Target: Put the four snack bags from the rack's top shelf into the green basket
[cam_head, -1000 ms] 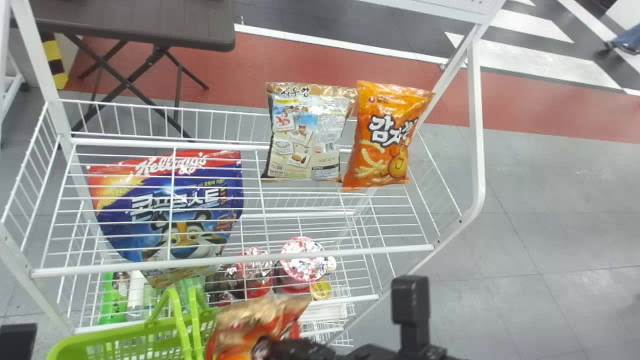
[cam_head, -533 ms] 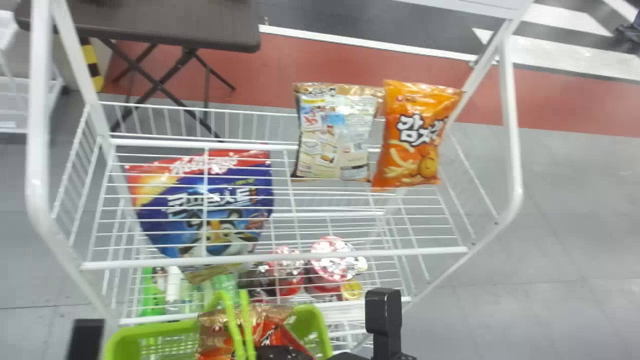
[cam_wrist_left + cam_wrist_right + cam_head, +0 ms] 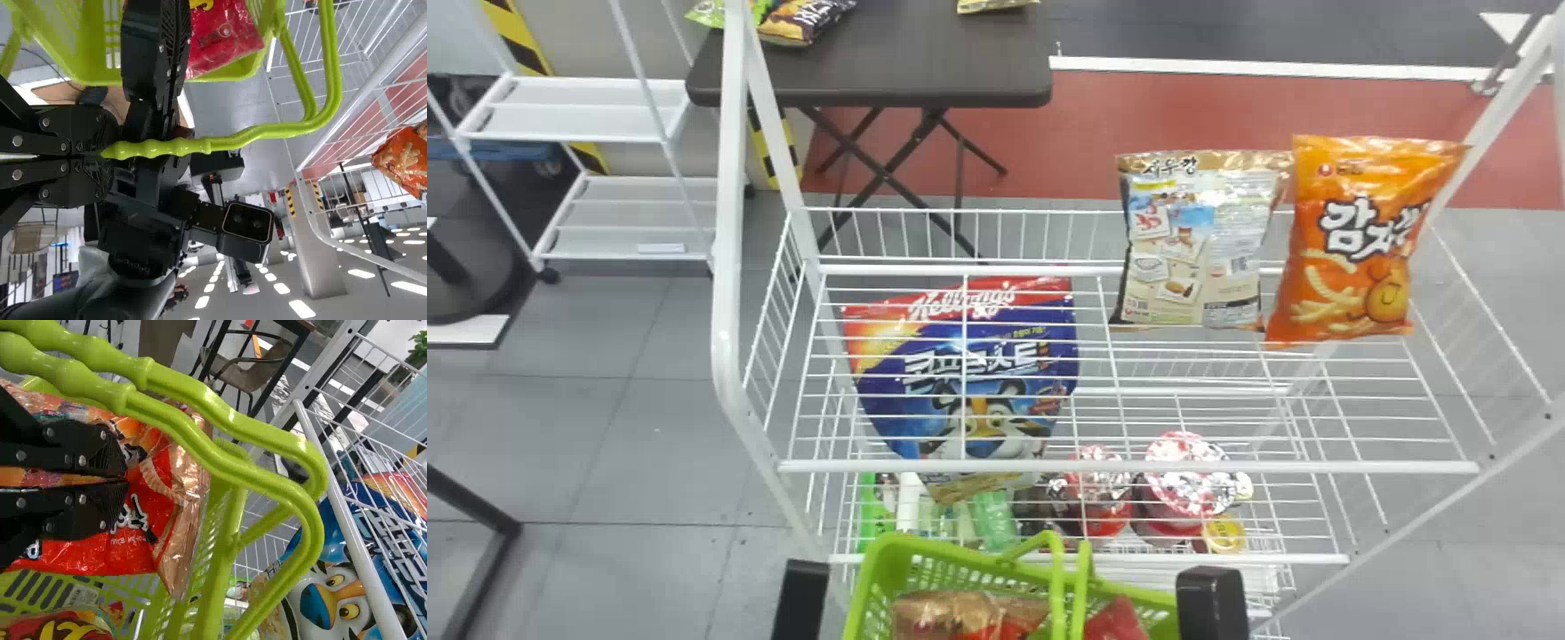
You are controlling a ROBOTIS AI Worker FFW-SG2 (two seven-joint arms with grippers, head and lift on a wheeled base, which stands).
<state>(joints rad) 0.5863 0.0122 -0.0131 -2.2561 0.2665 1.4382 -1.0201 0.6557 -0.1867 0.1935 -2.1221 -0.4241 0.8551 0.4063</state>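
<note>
Right gripper [image 3: 125, 480], nearly shut, pinches the red snack bag [image 3: 137, 543] inside the green basket [image 3: 938, 551], whose handle [image 3: 267, 133] the left gripper [image 3: 103, 153] holds. Placing seems in hand; next, the right one should open, then rise.

So the red and blue cereal bag [image 3: 1009, 342] is showing "Kellogg's", with "콘푸로스트" sitting in big white letters below. The beige snack bag [image 3: 1196, 236] is wearing "새우깡" along its top, and the orange snack bag [image 3: 1356, 276] is flashing "감자", the next character curving too much to read.
</note>
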